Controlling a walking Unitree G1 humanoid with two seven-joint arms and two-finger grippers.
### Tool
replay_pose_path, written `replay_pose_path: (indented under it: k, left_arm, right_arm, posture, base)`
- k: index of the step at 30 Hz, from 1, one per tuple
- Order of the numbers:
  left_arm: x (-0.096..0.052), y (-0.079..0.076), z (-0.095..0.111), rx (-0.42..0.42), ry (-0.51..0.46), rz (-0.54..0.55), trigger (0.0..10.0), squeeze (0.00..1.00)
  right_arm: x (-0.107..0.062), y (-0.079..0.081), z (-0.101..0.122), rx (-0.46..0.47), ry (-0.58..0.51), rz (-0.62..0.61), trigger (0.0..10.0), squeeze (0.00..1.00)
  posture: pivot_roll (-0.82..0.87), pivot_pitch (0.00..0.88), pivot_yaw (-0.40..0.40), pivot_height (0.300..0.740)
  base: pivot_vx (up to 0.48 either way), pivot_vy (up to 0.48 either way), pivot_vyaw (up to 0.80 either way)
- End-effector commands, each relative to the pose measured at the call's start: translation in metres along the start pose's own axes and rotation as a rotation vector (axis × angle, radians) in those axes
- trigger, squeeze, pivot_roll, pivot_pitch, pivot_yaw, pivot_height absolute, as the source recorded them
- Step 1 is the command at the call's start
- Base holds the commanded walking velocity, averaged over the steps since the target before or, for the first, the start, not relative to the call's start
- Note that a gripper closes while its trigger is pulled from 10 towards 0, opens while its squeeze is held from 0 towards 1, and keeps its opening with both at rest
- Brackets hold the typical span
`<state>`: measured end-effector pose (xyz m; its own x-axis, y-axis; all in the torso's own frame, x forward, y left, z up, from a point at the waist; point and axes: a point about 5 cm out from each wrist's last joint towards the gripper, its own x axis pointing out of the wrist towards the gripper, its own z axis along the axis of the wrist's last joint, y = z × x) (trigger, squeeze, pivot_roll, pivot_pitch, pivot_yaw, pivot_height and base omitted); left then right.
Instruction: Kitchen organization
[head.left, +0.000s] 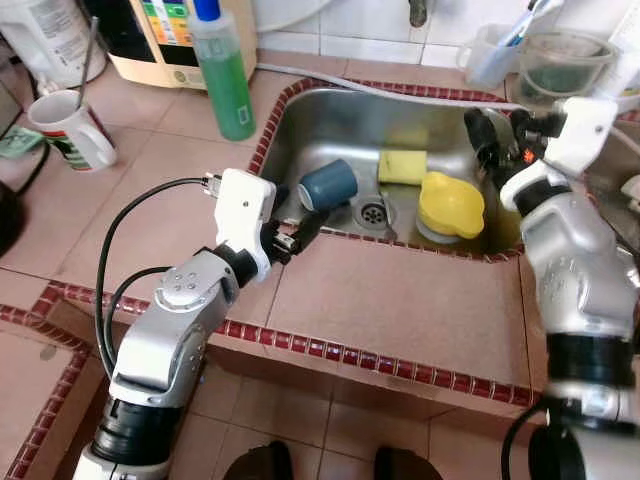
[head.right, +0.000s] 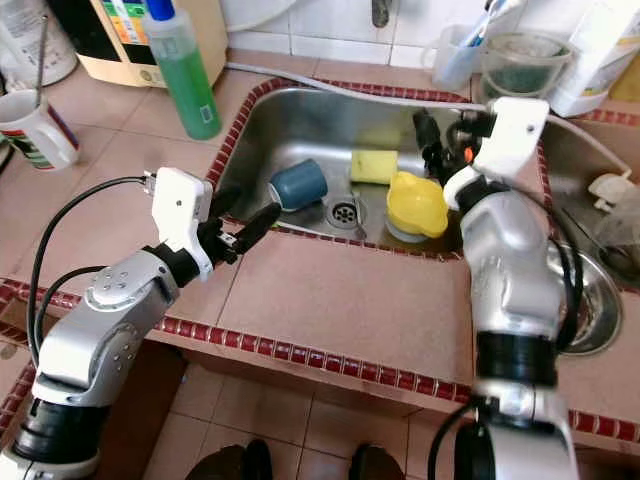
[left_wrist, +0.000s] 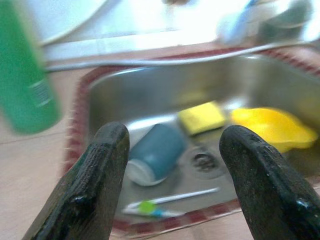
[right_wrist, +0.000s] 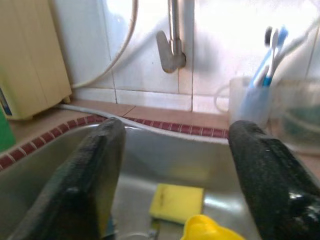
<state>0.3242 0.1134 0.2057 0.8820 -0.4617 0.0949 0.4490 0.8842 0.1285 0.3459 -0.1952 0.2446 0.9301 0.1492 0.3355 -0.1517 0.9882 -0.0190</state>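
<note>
A steel sink (head.left: 318, 118) is set into the tiled counter. In it a blue cup (head.left: 328, 184) lies on its side beside the drain, with a yellow sponge (head.left: 402, 165) behind and a yellow plastic lid-like piece (head.left: 450, 205) to the right. A toothbrush (left_wrist: 170, 200) lies on the sink floor near the front wall. My left gripper (head.left: 300, 228) is open at the sink's front-left rim, pointing at the blue cup and holding nothing. Over the sink's right side my right gripper (head.left: 500, 135) stands open and empty.
A green soap bottle (head.left: 222, 75) stands left of the sink, a mug (head.left: 70, 130) with a spoon farther left. Behind are a yellow appliance (head.left: 150, 40), a faucet (right_wrist: 170, 47), a clear cup of toothbrushes (head.left: 495, 50) and a clear container (head.left: 565, 60). A metal bowl (head.right: 590, 300) sits right.
</note>
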Motion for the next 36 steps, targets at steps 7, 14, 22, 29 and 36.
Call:
replay_pose_path:
  k: [7, 14, 22, 29, 36]
  left_arm:
    - [0.006, 0.019, -0.029, -0.150, 0.135, 0.096, 10.0, 0.00]
    - [0.004, 0.016, -0.031, -0.164, 0.058, 0.023, 10.0, 0.00]
    - [0.001, 0.011, -0.030, -0.173, -0.098, 0.046, 10.0, 0.00]
    - [-0.005, -0.007, -0.034, -0.190, -0.185, 0.028, 10.0, 0.00]
    - [-0.012, -0.017, -0.047, -0.155, -0.172, -0.011, 10.0, 0.00]
  right_arm:
    - [-0.015, 0.009, 0.015, -0.036, -0.107, -0.019, 10.0, 0.00]
    - [-0.037, 0.024, 0.005, -0.034, -0.142, 0.002, 10.0, 0.00]
    - [-0.056, 0.031, -0.012, 0.015, -0.103, -0.060, 10.0, 0.00]
    - [-0.076, 0.041, -0.037, -0.027, -0.061, -0.120, 10.0, 0.00]
    - [-0.089, 0.041, -0.052, -0.040, -0.008, -0.153, 10.0, 0.00]
  posture:
    - [-0.10, 0.044, 0.052, 0.740]
    - [-0.11, 0.010, 0.043, 0.740]
    - [-0.11, 0.000, 0.045, 0.740]
    - [-0.11, 0.000, 0.059, 0.740]
    - [-0.12, 0.000, 0.060, 0.740]
  base:
    - [0.000, 0.000, 0.00]
    - [0.000, 0.000, 0.00]
    - [0.000, 0.000, 0.00]
    - [0.000, 0.000, 0.00]
    - [0.000, 0.000, 0.00]
